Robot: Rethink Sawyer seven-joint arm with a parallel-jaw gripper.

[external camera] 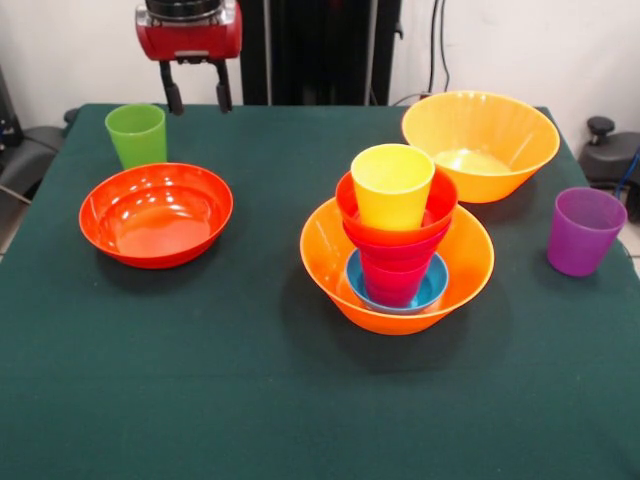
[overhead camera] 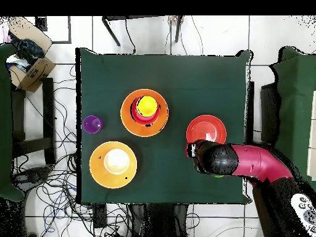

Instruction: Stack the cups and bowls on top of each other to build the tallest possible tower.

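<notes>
We logged the tool (external camera: 197,98) spread and empty beside the green cup (external camera: 136,134) at the bench's (external camera: 250,400) far corner, and judged a centred, vertical descent best before carrying it to the tower (external camera: 396,240).

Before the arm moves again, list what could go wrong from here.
1. The gripper hangs open just beside the green cup; a slightly off descent could tip it rather than straddle it.
2. The tower looks narrow and loosely nested above its large orange bowl, with the yellow cup on top; adding another piece off-centre may topple it.
3. The purple cup stands near the table's edge and could be knocked off.
</notes>
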